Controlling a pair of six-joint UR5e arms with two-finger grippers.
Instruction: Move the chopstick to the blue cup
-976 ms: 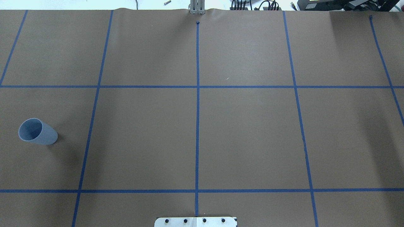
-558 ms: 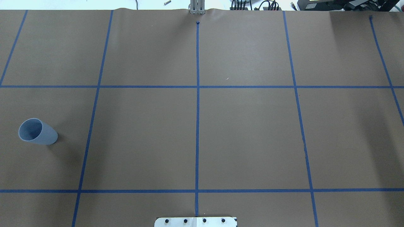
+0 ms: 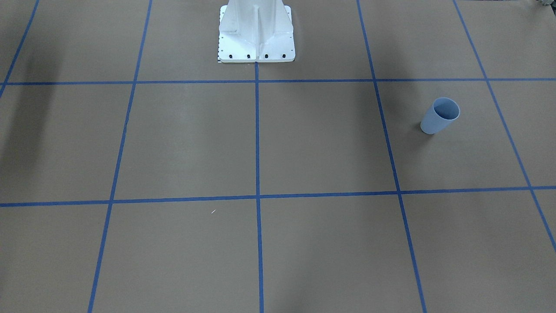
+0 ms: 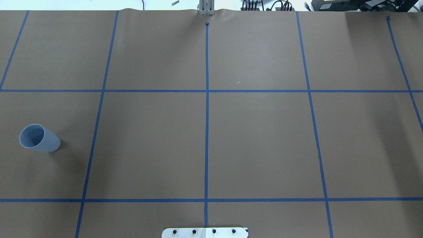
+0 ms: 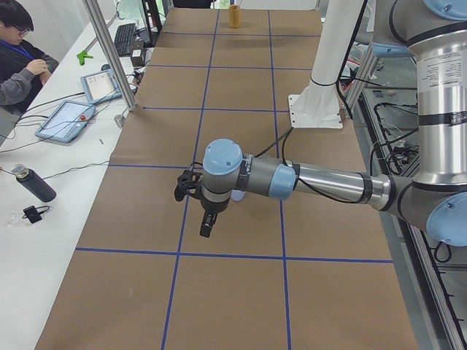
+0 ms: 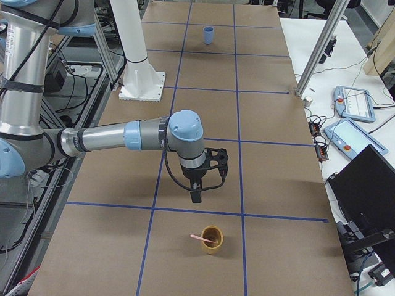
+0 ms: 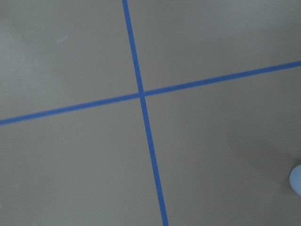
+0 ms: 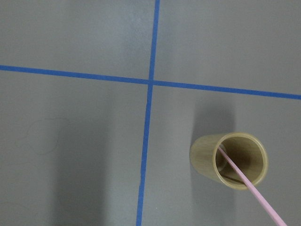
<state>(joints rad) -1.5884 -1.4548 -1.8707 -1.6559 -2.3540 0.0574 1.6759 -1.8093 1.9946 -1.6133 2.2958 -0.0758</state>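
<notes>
The blue cup point(image 4: 39, 138) stands upright on the brown paper at my far left; it also shows in the front view point(image 3: 439, 115) and at the left wrist view's right edge point(image 7: 296, 179). A salmon-pink chopstick point(image 8: 249, 183) leans in a tan cup point(image 8: 230, 160) at the table's right end, also seen from the right point(image 6: 212, 239). My right gripper point(image 6: 195, 196) hangs above the table a little short of the tan cup. My left gripper point(image 5: 206, 224) hovers close by the blue cup. I cannot tell whether either is open or shut. Both are outside the overhead view.
The white robot pedestal point(image 3: 256, 30) stands at the table's near-middle edge. Blue tape lines grid the paper. An aluminium post point(image 6: 321, 49) and tablets point(image 6: 355, 102) stand past the far edge. An operator point(image 5: 22, 58) sits there by a bottle point(image 5: 33, 184).
</notes>
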